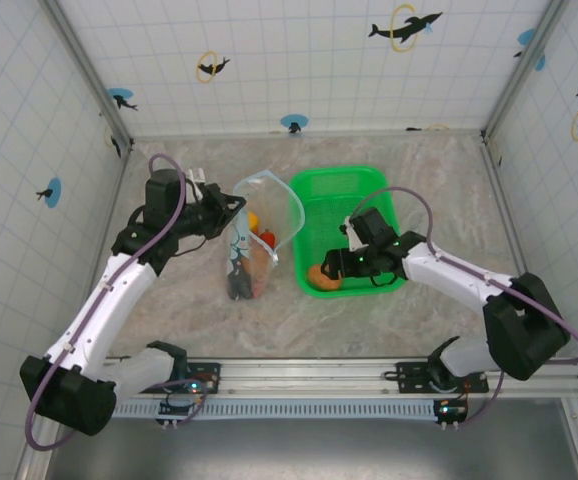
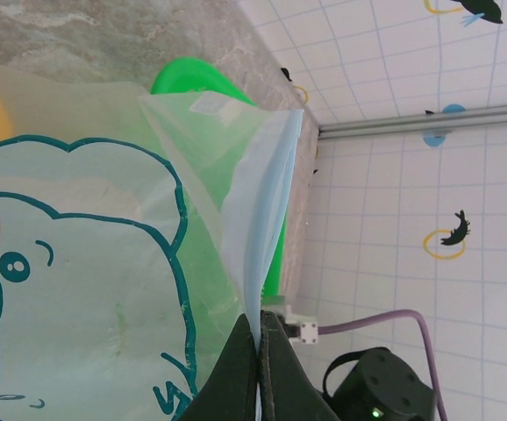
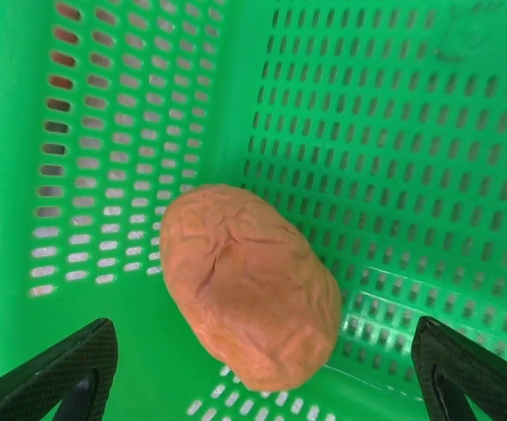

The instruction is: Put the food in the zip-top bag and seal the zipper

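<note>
Marbled tabletop (image 1: 389, 320), left gripper (image 2: 259, 351) clenched on zipper (image 2: 262, 219) of zip-top bag (image 2: 78, 289), right gripper (image 3: 260, 338) spread wide over orange food (image 3: 249, 294), near-left corner of green basket (image 3: 394, 132).

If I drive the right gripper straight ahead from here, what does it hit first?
Most likely the orange food piece, centred ahead of the open right gripper. The basket floor lies right under it. Depth is hard to judge.

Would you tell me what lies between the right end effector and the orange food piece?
Only bare green basket floor, in the right wrist view; the open right end effector flanks the orange food piece untouched.
</note>
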Robot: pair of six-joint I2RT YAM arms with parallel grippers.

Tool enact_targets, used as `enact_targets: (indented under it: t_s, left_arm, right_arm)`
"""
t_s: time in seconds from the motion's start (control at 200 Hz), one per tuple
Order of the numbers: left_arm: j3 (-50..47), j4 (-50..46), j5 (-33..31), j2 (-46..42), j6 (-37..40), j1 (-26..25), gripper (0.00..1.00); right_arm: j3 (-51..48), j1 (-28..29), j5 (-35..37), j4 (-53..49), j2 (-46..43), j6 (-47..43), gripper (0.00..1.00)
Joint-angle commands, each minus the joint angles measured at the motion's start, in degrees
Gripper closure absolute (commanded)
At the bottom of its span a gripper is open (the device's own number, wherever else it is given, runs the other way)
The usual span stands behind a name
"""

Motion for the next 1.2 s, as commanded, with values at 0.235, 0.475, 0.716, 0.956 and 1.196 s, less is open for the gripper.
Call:
enact_targets:
  t_s: [0.235, 0.475, 0.716, 0.956, 1.196]
  left_arm:
    - [0.39, 0.54, 1.25, -1.03, 1.74, -0.42, 1.00]
    - [0.39, 0.52, 1.02, -0.54, 1.91, -0.42, 1.00]
    - [0.31, 0.45, 0.89, -0.54, 1.97, -0.37, 1.00]
    - [0.78, 0.54, 1.58, 0.14, 1.82, -0.45, 1.00]
    - [1.83, 0.53, 1.95, 1.04, 1.47, -2.02, 1.00]
  right_arm:
    - [-3.19, 1.56, -6.44, 8.98, 6.96, 1.57, 0.11]
    - [-3.45, 1.35, -5.23, 11.00, 9.53, 2.46, 0.22]
    - [-3.54, 0.31, -2.99, 10.26, 6.09, 1.81, 0.38]
    - [-1.93, -1.51, 2.91, 5.38, -2.41, -0.34, 0.41]
    - [5.71, -1.92, 10.02, 0.89, -12.20, -2.15, 0.44]
